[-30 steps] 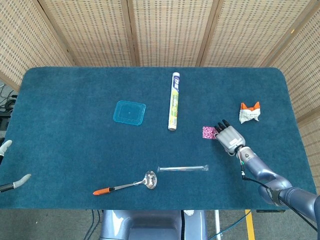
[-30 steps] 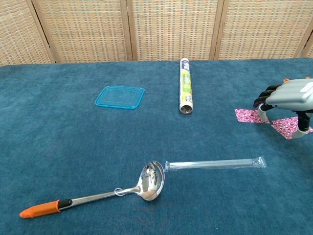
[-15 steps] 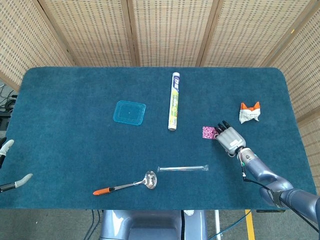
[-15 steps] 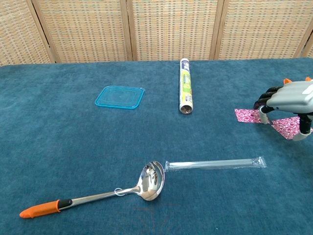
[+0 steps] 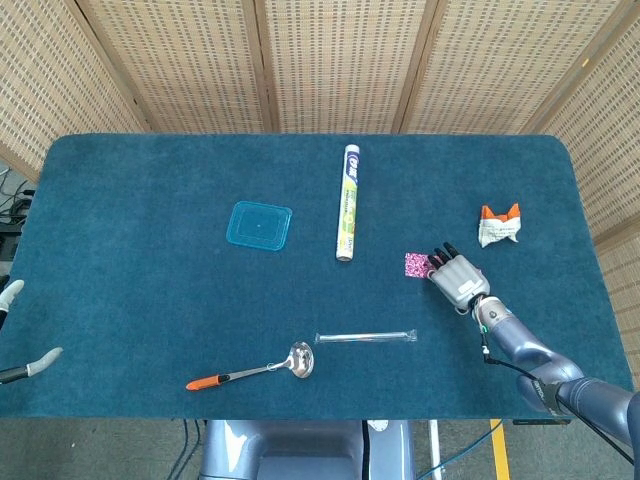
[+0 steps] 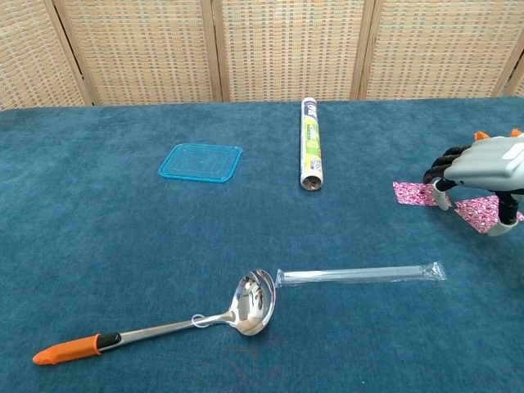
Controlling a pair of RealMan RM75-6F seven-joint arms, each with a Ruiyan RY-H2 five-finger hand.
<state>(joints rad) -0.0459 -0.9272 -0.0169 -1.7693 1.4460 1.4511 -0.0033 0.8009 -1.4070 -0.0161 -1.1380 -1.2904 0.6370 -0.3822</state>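
- The right hand (image 5: 456,278) hangs low over a pink patterned cloth (image 6: 415,193) on the right part of the blue table (image 5: 150,250). Its fingers (image 6: 438,169) curl downward, their dark tips at the cloth's far edge.
- From the chest view, cloth shows on both sides of the hand; whether the fingers actually pinch it or only touch it cannot be told.
- The left hand (image 5: 20,335) shows only as pale fingertips at the far left edge of the head view, over the table's left edge, spread apart with nothing between them.
- A shallow clear-blue container lid (image 5: 259,225) lies flat left of centre, with nothing on it.
- A roll of cling film (image 5: 347,201) lies lengthwise just right of the lid, apart from it.
- A wrapped straw (image 6: 360,274) lies across the near middle, its left end just beside the bowl of a steel ladle (image 6: 164,326) with an orange handle tip.
- A crumpled white-and-orange packet (image 5: 499,225) sits near the right edge, behind the right hand and apart from the cloth.
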